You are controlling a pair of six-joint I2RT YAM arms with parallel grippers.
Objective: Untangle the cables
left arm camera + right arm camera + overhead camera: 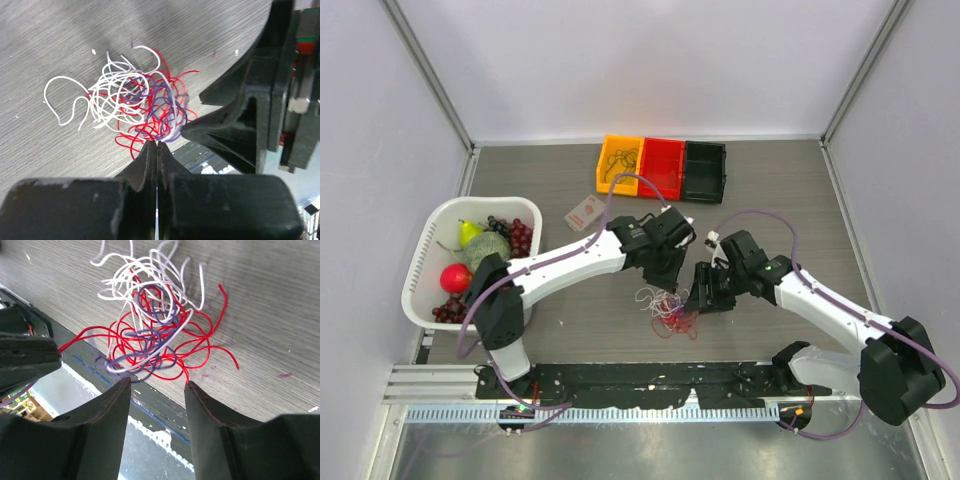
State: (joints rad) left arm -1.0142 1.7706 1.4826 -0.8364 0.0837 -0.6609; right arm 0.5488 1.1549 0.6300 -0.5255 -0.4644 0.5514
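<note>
The cables (667, 308) lie as one tangled bundle of red, white and dark purple wire near the table's front edge. My left gripper (666, 278) hangs just behind the bundle. In the left wrist view the cables (140, 105) spread in front of the left gripper (157, 145), whose jaws are shut with the tips at the bundle's near edge. I cannot tell whether a strand is pinched. My right gripper (704, 296) is open, right of the bundle. In the right wrist view the cables (150, 335) lie just past the open right gripper (157, 382).
A white basket (423, 262) of fruit stands at the left. Orange (620, 165), red (662, 167) and black (705, 171) bins stand at the back. A small flat packet (585, 213) lies near them. A black rail (650, 378) runs along the front edge.
</note>
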